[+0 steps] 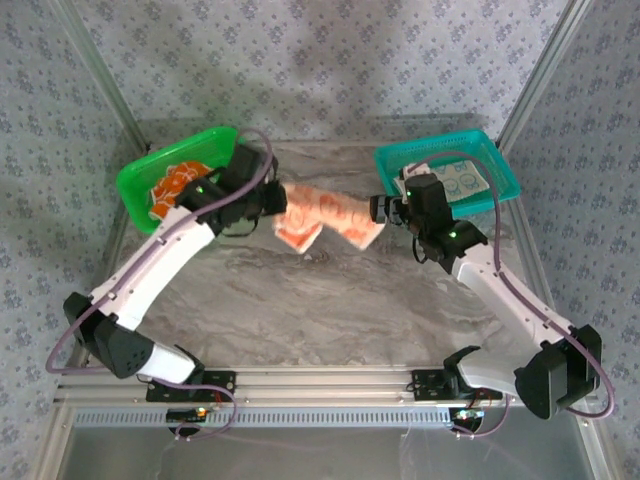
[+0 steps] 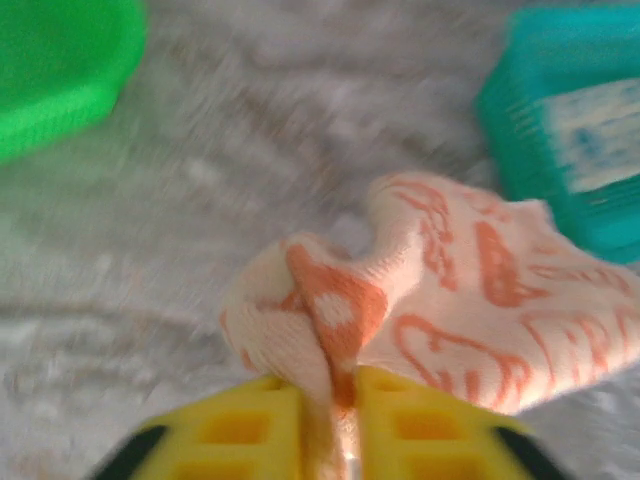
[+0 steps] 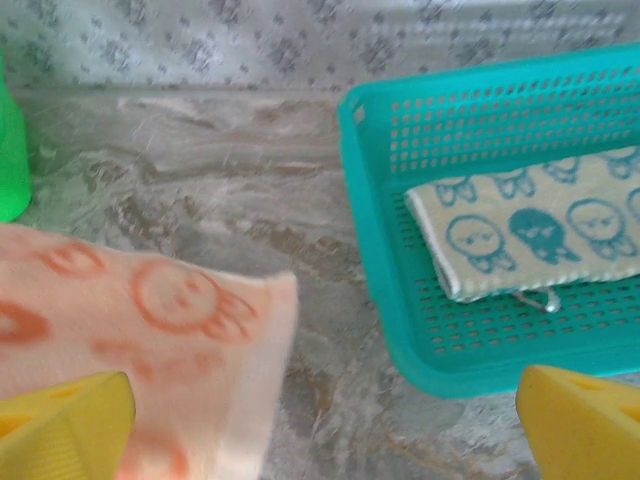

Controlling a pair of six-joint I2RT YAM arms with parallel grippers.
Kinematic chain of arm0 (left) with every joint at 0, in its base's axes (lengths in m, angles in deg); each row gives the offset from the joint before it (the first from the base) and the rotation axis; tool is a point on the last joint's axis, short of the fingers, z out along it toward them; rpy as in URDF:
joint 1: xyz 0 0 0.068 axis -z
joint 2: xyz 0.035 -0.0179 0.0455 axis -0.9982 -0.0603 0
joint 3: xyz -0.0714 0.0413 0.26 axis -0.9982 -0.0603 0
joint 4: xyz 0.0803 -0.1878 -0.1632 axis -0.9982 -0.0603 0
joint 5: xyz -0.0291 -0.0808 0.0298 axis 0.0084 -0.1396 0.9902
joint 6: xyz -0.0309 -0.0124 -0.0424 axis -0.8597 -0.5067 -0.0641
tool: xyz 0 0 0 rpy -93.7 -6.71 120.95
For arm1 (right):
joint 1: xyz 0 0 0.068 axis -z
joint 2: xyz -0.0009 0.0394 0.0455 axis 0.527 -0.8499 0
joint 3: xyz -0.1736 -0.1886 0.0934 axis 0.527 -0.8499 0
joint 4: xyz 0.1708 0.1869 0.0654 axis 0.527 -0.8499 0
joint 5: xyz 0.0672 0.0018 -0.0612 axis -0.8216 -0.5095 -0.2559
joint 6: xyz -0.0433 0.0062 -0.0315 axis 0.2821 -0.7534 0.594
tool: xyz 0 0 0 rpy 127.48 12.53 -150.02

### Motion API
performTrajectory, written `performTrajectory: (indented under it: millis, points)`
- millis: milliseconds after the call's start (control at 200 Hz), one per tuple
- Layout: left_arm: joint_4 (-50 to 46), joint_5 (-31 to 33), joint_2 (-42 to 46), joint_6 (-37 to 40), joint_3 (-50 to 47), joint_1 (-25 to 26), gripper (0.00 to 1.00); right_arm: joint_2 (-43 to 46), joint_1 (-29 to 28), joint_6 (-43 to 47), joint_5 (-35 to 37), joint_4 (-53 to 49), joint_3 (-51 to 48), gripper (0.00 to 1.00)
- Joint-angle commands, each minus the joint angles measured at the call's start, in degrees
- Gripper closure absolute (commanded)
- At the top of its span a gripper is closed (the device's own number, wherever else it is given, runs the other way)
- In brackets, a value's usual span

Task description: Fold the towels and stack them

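The left claw pinches a bunched corner of the cream towel with orange sun faces between its jaws. The right claw stands wide open and holds nothing; the towel's free edge is at the lower left of its view. In the top view the towel sits between both claws, a little above centre, over the marble table. To fold well, I think the right claw should close on the free corner first, then both should spread the cloth flat. One folded towel with teal figures lies in the teal basket.
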Motion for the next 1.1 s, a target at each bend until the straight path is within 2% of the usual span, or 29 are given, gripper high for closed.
performTrajectory:
  millis: [0,70,135,215,365,470,560,605,814,1094]
  points:
    - [3.8,2.2,2.9,-2.7,-12.4,-0.9,0.71,-1.2,0.3,-1.1,-6.7,0.9,-1.4,0.0]
    - [5.7,-0.4,3.0,-2.6,-19.4,-2.6,0.56,-2.7,0.2,-2.0,-8.4,0.4,-1.3,0.0]
    - [6.3,-1.6,2.5,-2.6,-23.2,-4.5,0.55,-4.4,-0.3,-2.5,-10.2,0.5,-1.3,0.0]
    - [6.3,-1.7,2.2,-1.8,-25.0,-5.3,0.52,-7.1,-0.9,-2.5,-13.3,0.3,-1.0,0.08]
    - [8.4,-4.6,2.2,-2.8,-27.2,-5.1,0.52,-13.1,-1.1,-2.7,-18.0,-1.1,0.0,0.2]
    - [12.0,-7.7,0.7,-5.2,-29.5,-4.0,0.58,-16.0,-1.1,-1.9,-18.9,-1.1,-0.2,0.3]
    - [14.8,-9.2,-2.0,-7.1,-30.4,-1.9,0.64,-18.4,-1.1,-0.1,-19.7,-1.2,-0.4,0.52]
    - [15.3,-8.9,-4.0,-7.6,-29.8,-0.5,0.66,-19.6,-1.1,0.7,-19.7,-1.4,-0.4,0.58]
    - [12.4,-3.2,-12.4,-8.3,-25.6,0.9,0.73,-21.3,-0.7,1.8,-18.5,-1.3,-2.6,0.58]
    - [9.2,4.1,-21.5,-0.9,-19.5,-3.8,0.73,-21.8,-1.8,3.1,-18.8,-1.6,-4.3,0.61]
